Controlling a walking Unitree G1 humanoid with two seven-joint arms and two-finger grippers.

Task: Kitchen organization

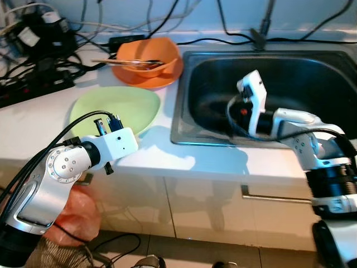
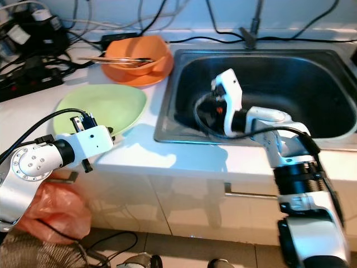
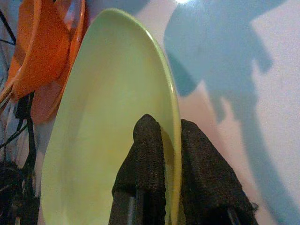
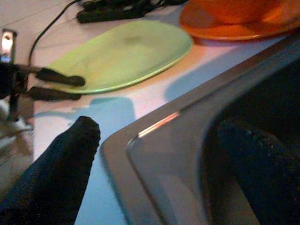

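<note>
A pale green oval plate point(image 1: 120, 109) lies on the white counter, left of the steel sink point(image 1: 268, 78). My left gripper point(image 3: 171, 129) is at the plate's near rim, shut on it with one finger above the rim and one below; the right wrist view shows this pinch point(image 4: 77, 88) from the side. Behind the plate an orange bowl point(image 1: 148, 56) sits on an orange plate with chopsticks point(image 1: 128, 62) laid across it. My right gripper point(image 4: 159, 126) hovers open over the sink's near left corner, fingers wide apart, holding nothing.
A black power strip with tangled cables point(image 1: 33, 84) crowds the back left of the counter. The faucet base point(image 1: 259, 36) stands behind the sink. Below the counter are white cabinet doors with a handle point(image 1: 273, 195) and an orange plastic bag point(image 1: 78, 218).
</note>
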